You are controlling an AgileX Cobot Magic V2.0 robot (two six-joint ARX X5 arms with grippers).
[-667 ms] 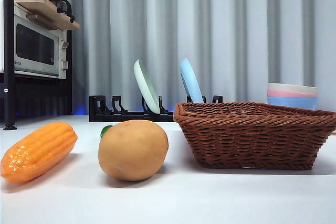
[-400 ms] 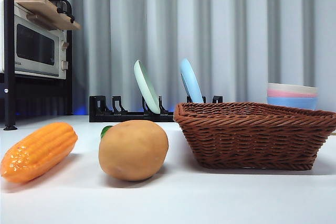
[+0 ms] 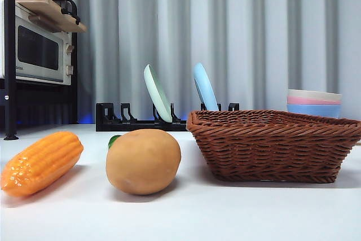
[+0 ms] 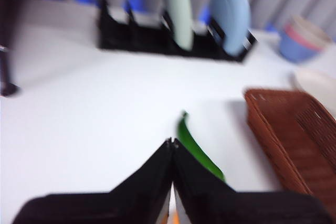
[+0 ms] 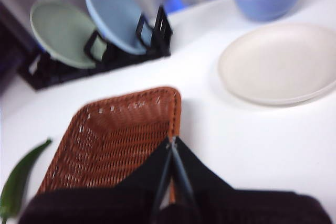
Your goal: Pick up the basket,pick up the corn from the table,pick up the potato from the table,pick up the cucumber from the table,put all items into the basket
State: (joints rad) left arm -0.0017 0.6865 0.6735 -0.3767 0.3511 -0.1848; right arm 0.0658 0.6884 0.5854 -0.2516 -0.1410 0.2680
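One basket (image 3: 273, 145) stands on the white table (image 3: 225, 213), with bare tabletop open in front of it and a clear gap to the potato (image 3: 143, 161) beside its near rim. One corn (image 3: 40, 162) lies apart from the potato, near the picture's edge. One cucumber (image 4: 197, 148) lies behind the potato, between it and the rack (image 3: 138, 121), which holds two plates. The left gripper (image 4: 171, 142) is held up short of the cucumber, jaws pressed together. The right gripper (image 5: 171, 141) is held up short of the basket, jaws closed, holding nothing.
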